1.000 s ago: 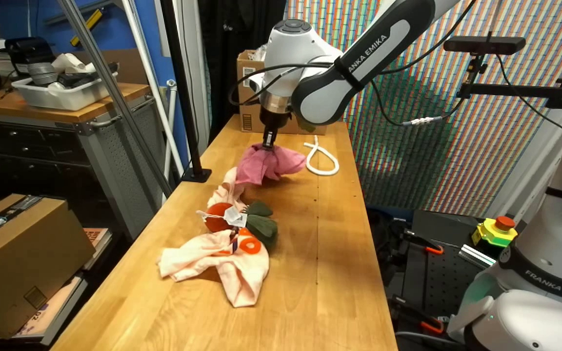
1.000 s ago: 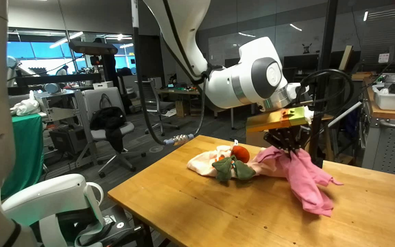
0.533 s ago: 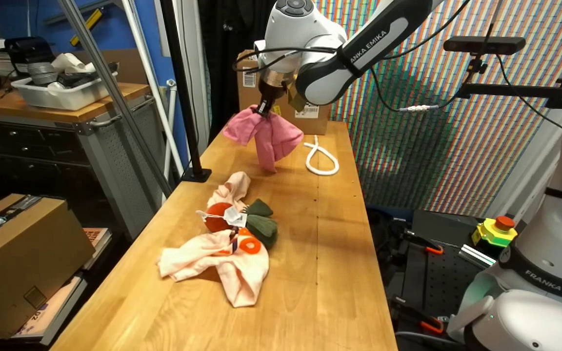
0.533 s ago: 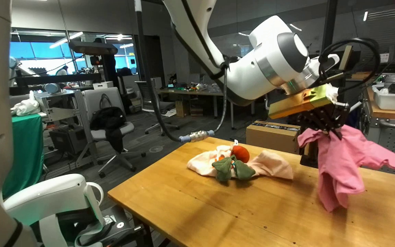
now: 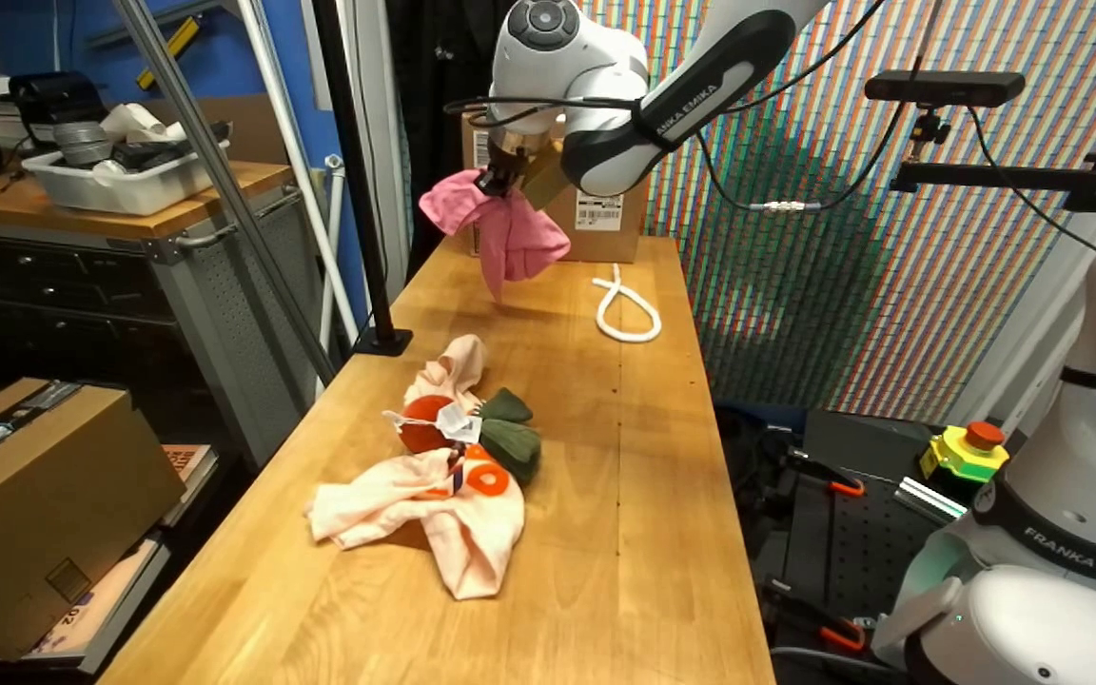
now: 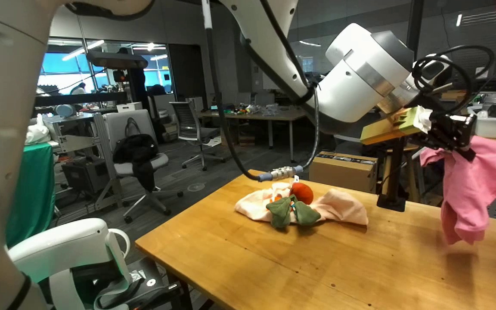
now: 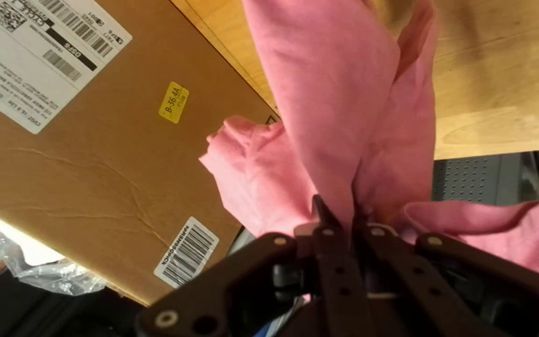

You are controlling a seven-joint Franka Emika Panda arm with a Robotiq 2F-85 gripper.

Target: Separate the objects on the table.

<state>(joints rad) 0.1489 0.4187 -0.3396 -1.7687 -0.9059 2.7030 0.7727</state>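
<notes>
In both exterior views, your gripper (image 6: 466, 153) has its jaws clamped on the pink cloth (image 5: 519, 238), which hangs above the table (image 6: 274, 267), well apart from the peach cloth (image 5: 477, 533). Touching that lie 1 round red piece (image 6: 302, 193) and 2 green leaf-shaped pieces (image 5: 512, 447).

In an exterior view, a cloth (image 5: 518, 233) hangs from the fingers (image 5: 492, 181) above the far end of the desk (image 5: 624, 571), before a carton (image 5: 602, 228). A cord (image 5: 626, 337) lies to the cloth's right; a post (image 5: 355, 171) stands at left. Nearer, a plush toy (image 5: 502, 441) lies, a second cloth (image 5: 472, 533) before and behind it.
</notes>
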